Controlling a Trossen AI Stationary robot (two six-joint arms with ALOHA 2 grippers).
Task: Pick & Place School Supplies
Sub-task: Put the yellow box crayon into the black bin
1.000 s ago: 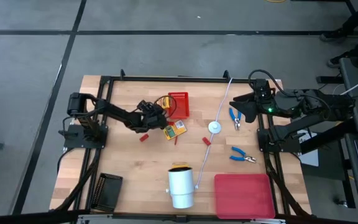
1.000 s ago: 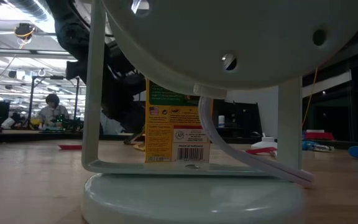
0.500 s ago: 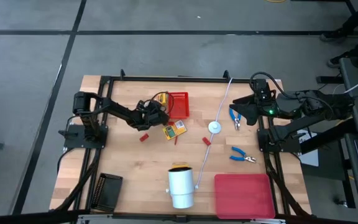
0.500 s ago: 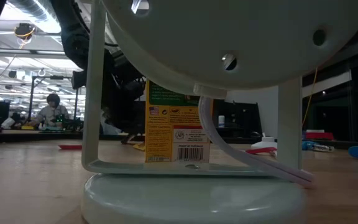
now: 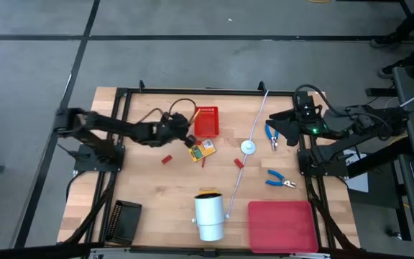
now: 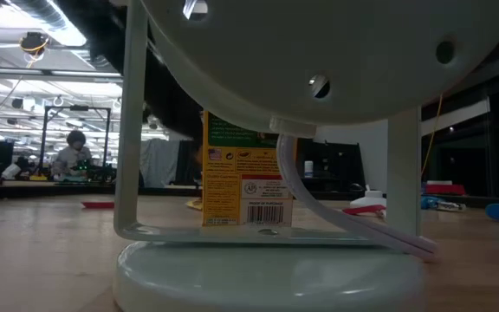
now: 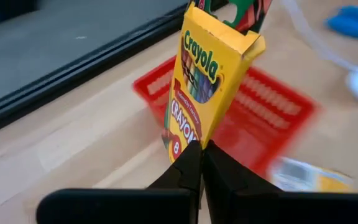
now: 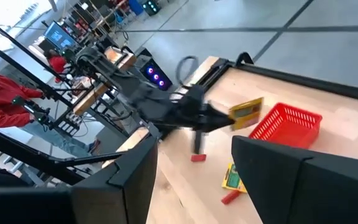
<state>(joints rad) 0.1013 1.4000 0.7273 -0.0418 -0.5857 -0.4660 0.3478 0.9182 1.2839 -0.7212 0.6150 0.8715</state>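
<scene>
My left gripper [image 5: 184, 129] is shut on a yellow crayon box [image 7: 204, 81] just left of the red basket [image 5: 206, 121]. A second printed box [image 5: 201, 150] lies flat on the table near the basket, and a third [image 6: 241, 169] stands upright by the white cylinder [image 5: 209, 216]. Small red blocks [image 5: 167, 159] [image 5: 239, 163] lie loose on the wood. Two blue-handled tools [image 5: 271, 135] [image 5: 279, 180] lie at the right. My right gripper [image 5: 284, 129] hangs open over the table's right side beside the far blue tool, with nothing between its fingers. My left gripper pinches the crayon box's lower end [image 7: 190, 138] between its two fingertips. The fingers reach in from the table's left, roughly level. The box rises tilted above the fingertips in front of the basket, its top flap open. Its bottom is clear of the table.
A white round disc [image 5: 248, 147] on a white cord lies mid-table. A red flat tray [image 5: 282, 226] sits at the near right and a black ridged block [image 5: 125, 220] at the near left. A black frame runs along the table's edges.
My left gripper has shut on the crayon box beside the red basket and moved up. The left arm's rear part has swung out toward the table's left edge. My right arm has kept still.
</scene>
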